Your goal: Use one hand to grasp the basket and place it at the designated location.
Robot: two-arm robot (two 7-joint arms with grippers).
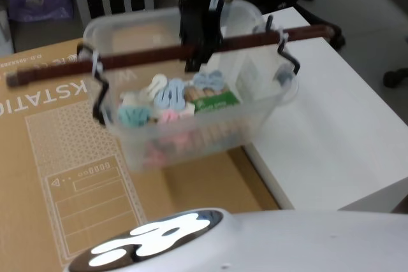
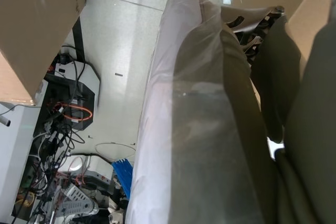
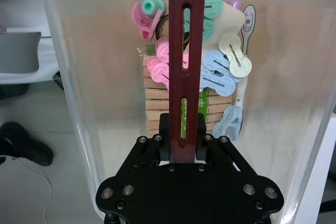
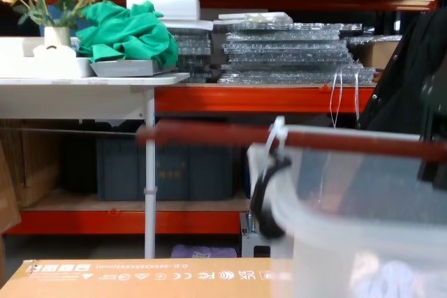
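Observation:
The basket (image 1: 191,125) is a translucent whitish tub that hangs in the air, tilted, over the seam between a cardboard box and a white table. Pink, blue, green and cream clips and wooden pegs (image 3: 210,72) lie inside it. Its reddish-brown bar handle (image 1: 140,57) runs across the top on black pivots. My right gripper (image 1: 199,49) reaches down from above and is shut on the middle of the handle (image 3: 186,35); in the right wrist view the black fingers (image 3: 182,140) clamp the bar. In the chest view the basket (image 4: 363,242) and its handle (image 4: 209,134) loom close at the right. My left arm hangs low beside the body, over the floor.
A flat printed cardboard box (image 1: 64,176) fills the left; the white table (image 1: 331,144) lies to the right, with its front edge near me. Behind stand orange shelving, dark blue crates (image 4: 174,169) and a white side table (image 4: 84,88). Cables and gear litter the floor (image 2: 68,108).

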